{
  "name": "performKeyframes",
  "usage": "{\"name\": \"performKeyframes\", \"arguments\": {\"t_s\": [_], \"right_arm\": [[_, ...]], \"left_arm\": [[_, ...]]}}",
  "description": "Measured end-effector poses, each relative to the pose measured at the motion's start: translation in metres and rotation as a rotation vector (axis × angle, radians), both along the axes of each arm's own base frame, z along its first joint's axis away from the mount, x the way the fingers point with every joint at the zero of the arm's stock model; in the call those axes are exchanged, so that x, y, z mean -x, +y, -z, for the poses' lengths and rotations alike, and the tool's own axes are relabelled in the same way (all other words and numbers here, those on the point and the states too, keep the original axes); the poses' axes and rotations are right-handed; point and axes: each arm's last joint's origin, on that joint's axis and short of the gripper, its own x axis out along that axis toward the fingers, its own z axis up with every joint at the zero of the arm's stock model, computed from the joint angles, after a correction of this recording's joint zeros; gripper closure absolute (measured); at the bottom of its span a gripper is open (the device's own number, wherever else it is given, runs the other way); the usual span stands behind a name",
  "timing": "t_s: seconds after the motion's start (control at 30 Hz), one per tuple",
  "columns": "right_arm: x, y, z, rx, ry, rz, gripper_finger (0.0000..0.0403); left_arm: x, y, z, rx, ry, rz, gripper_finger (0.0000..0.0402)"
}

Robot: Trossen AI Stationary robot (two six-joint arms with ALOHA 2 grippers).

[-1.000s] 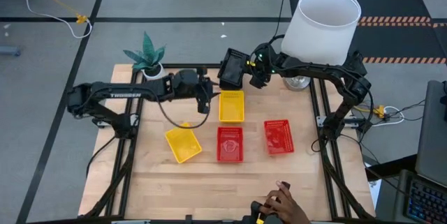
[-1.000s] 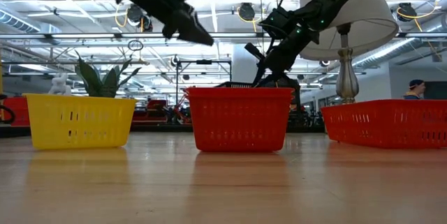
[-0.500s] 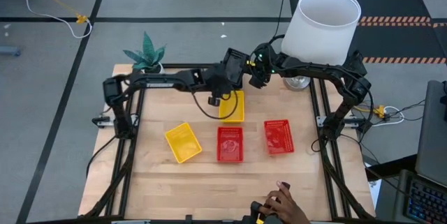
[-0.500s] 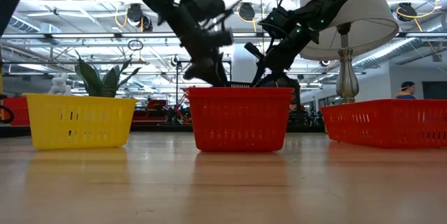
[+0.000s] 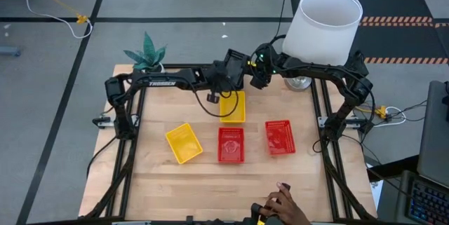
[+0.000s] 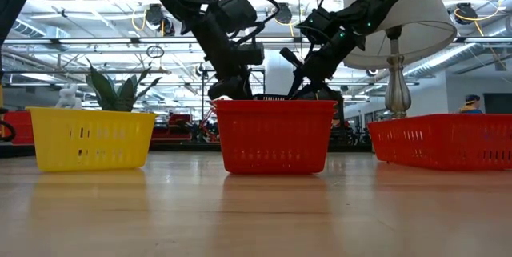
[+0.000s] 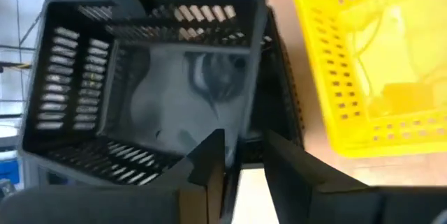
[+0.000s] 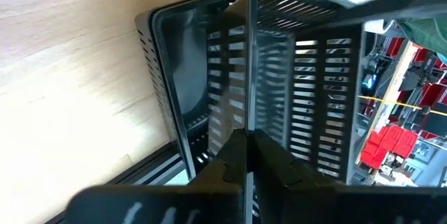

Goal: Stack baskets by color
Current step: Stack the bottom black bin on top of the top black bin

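I see my right gripper [image 8: 244,155] clamped on black slatted plastic basket [image 8: 307,77] far centre, left gripper [image 7: 241,155] jaws slightly apart astride its rim, yellow mesh basket [image 5: 233,106] beside

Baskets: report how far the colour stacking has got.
Done: no finished stack shows; a yellow plastic mesh basket, second yellow basket, red basket, second red basket sit apart. In hand: the right gripper holds a tilted black mesh basket over a second black one, left gripper at it. Left: all three colours.
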Motion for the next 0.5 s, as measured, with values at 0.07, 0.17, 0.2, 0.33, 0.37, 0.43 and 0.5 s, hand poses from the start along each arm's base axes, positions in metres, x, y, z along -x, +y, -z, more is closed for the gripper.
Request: {"name": "performKeyframes", "arguments": {"t_s": [0.07,0.17,0.2,0.33,0.37,0.43,0.5], "right_arm": [[-0.0001,0.0000,-0.0001,0.000,0.000,0.000,0.0403],[0.0000,0.0000,-0.0001,0.000,0.000,0.000,0.0403],[0.0000,0.0000,0.0000,0.000,0.000,0.000,0.0403],[0.0000,-0.0001,-0.0001,0.001,0.000,0.000,0.0403],[0.0000,0.0000,-0.0004,0.002,-0.001,0.000,0.0403],[-0.0001,0.0001,-0.0008,0.003,-0.003,-0.001,0.0403],[-0.0001,0.0001,-0.0008,0.004,-0.003,-0.001,0.0400]], "left_arm": [[-0.0004,-0.0008,0.0000,-0.002,0.000,0.005,0.0311],[0.0000,0.0004,-0.0001,-0.009,0.005,0.013,0.0319],[0.0001,0.0010,-0.0002,-0.011,0.006,0.015,0.0323],[-0.0018,0.0016,-0.0020,-0.023,-0.020,0.014,0.0355],[-0.0019,0.0014,-0.0021,-0.027,-0.017,0.021,0.0368],[-0.0019,0.0011,-0.0019,-0.028,-0.013,0.029,0.0388],[-0.0019,0.0013,-0.0020,-0.027,-0.016,0.028,0.0389]]}}
